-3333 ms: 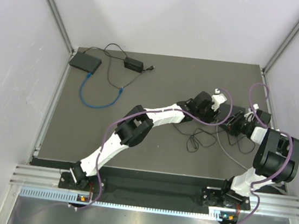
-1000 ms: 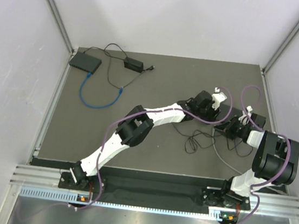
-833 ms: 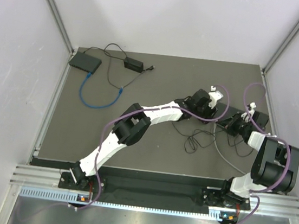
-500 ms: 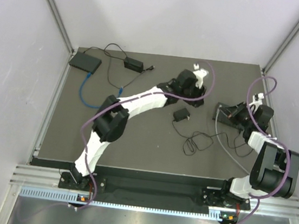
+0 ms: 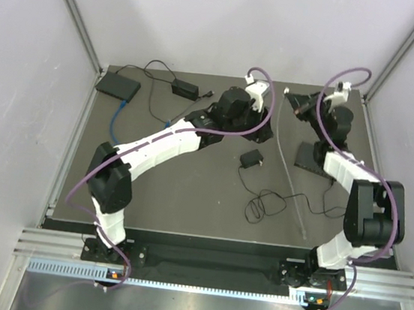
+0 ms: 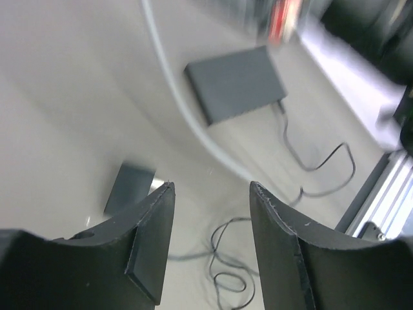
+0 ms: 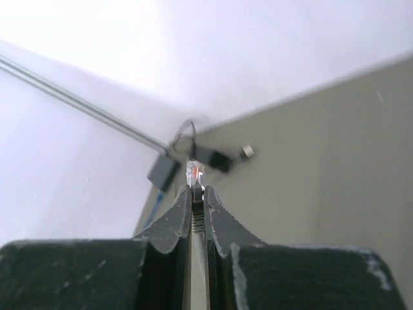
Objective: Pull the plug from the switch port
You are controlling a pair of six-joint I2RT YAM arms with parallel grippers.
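Note:
The black switch (image 5: 313,162) lies flat on the mat at the right; it also shows in the left wrist view (image 6: 235,84). My right gripper (image 5: 295,103) is raised above the back right of the table. It is shut on the clear plug (image 7: 195,173), whose tip sticks out beyond the fingertips. The plug is out of the switch. Its grey cable (image 5: 293,177) hangs from the gripper down to the mat, and shows in the left wrist view (image 6: 184,116). My left gripper (image 5: 258,129) is open and empty, held above the mat left of the switch.
A small black power adapter (image 5: 250,159) with a coiled thin wire (image 5: 265,201) lies mid-table. A second black box (image 5: 119,85) with a blue cable (image 5: 129,142) and another adapter (image 5: 184,89) sit at the back left. Walls close in on three sides.
My right gripper has risen toward the back with the plug, drawing the grey cable out of the switch. My left arm has left the switch and swung back and to the left.

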